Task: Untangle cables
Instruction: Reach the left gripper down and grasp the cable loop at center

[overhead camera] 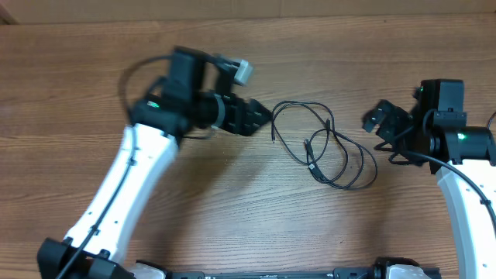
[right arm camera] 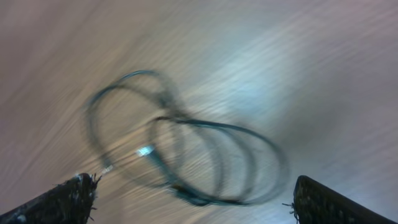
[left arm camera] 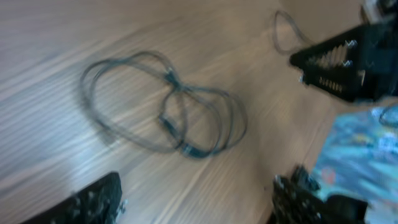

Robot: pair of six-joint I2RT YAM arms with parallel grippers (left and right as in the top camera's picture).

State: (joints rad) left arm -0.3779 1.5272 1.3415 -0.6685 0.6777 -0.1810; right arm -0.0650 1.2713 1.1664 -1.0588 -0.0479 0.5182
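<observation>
Cables (overhead camera: 311,159) looped together on wood table (overhead camera: 232,209) | left jaws apart, empty | right jaws apart, empty

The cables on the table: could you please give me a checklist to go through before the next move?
1. Cables free of any grip: ok, they lie loose on the table.
2. Left gripper open: ok, fingers wide apart in its wrist view.
3. Right gripper open: ok, likewise.
4. Cables between both grippers: ok.
5. Loops separated: not ok, they cross near the middle.
6. Which end belongs to which cord: cannot tell, wrist views are blurred.
</observation>
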